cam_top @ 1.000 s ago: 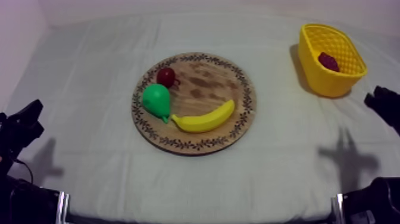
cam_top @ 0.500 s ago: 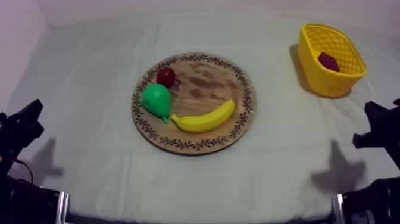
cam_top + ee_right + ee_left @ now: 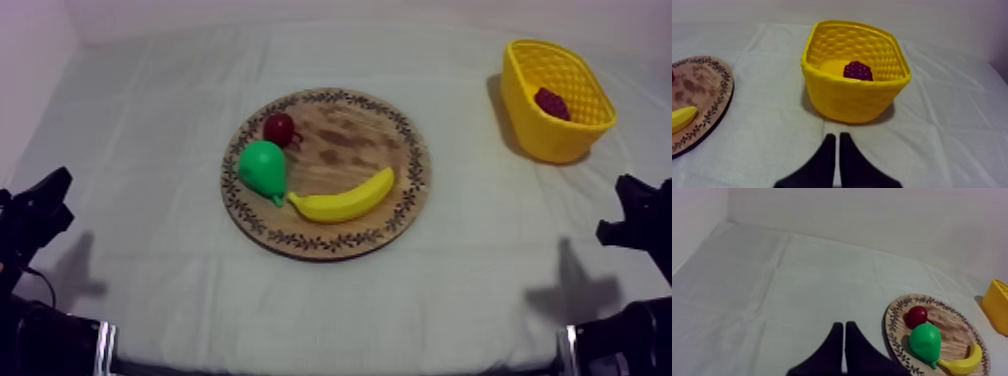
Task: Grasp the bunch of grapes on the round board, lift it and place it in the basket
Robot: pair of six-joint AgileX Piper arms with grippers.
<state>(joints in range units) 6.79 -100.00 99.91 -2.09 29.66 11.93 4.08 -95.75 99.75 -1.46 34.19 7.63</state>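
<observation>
While my left tool [image 3: 844,324] and right tool [image 3: 837,135] are each closed together on nothing, the bunch of grapes [image 3: 858,70] lies inside the yellow basket [image 3: 837,100], its lower part hidden behind the wall.

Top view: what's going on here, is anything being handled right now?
Nothing is being held. The bunch of grapes lies inside the yellow basket, so the task looks done. The wooden board carries a pear, a banana and a small red fruit. The left gripper is shut on nothing beside the board, and the right gripper is shut on nothing, facing the basket.
</observation>
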